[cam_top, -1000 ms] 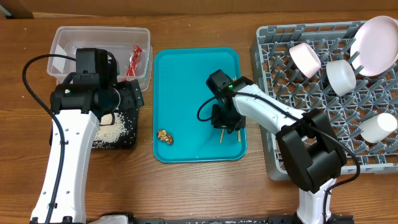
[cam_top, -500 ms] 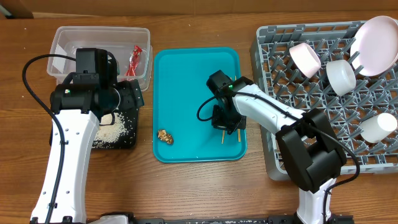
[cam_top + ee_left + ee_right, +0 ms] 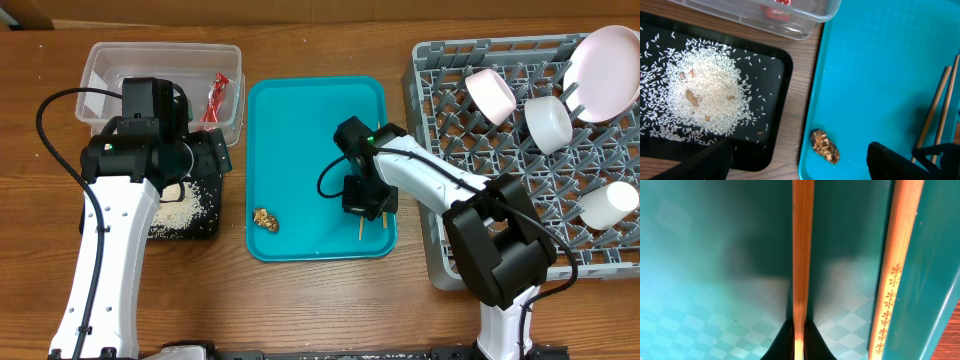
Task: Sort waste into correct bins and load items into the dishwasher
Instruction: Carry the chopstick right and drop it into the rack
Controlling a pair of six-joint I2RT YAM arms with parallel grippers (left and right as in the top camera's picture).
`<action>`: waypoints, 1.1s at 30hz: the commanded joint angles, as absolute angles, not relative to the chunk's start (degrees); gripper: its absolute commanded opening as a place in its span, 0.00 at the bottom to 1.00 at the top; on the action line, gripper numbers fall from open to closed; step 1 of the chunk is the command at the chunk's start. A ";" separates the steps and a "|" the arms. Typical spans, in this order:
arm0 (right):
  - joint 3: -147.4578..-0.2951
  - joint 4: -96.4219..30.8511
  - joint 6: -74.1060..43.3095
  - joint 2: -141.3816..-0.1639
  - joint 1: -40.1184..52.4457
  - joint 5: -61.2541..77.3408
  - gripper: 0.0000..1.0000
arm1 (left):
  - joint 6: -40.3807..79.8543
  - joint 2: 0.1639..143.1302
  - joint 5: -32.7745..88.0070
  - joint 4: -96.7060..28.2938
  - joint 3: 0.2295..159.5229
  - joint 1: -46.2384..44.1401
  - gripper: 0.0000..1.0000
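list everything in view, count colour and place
table: 1, brown wood, under everything
clear tub: 1, clear, far left
red wrapper: 1, red, inside clear tub
black tray: 1, black, left of teal tray
rice: one pile, white, in black tray
teal tray: 1, teal, centre
brown food lump: 1, brown, on teal tray
chopsticks: 2, tan, teal tray's right side
dish rack: 1, grey, right
plate: 1, pinkish white, rack's far corner
bowls: 2, pale, in rack beside plate
cup: 1, white, rack's right edge
left gripper: 1, black, open above black tray
right gripper: 1, black, shut on one chopstick
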State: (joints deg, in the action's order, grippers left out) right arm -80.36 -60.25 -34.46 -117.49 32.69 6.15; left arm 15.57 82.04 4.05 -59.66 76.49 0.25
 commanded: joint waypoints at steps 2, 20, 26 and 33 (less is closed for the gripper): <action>-81.73 -61.76 -30.89 -114.56 32.97 3.42 0.04 | 16.32 82.41 4.47 -59.77 76.97 0.36 0.87; -85.34 -74.43 -0.64 -95.29 15.40 -1.89 0.04 | 16.34 82.41 4.47 -59.77 76.97 0.36 0.87; -84.60 -75.99 3.46 -95.37 11.66 -3.11 0.04 | 16.34 82.41 4.49 -59.79 76.97 0.36 0.87; -81.47 -75.13 3.49 -95.37 10.85 -2.94 0.04 | 16.34 82.41 4.49 -59.79 76.97 0.36 0.87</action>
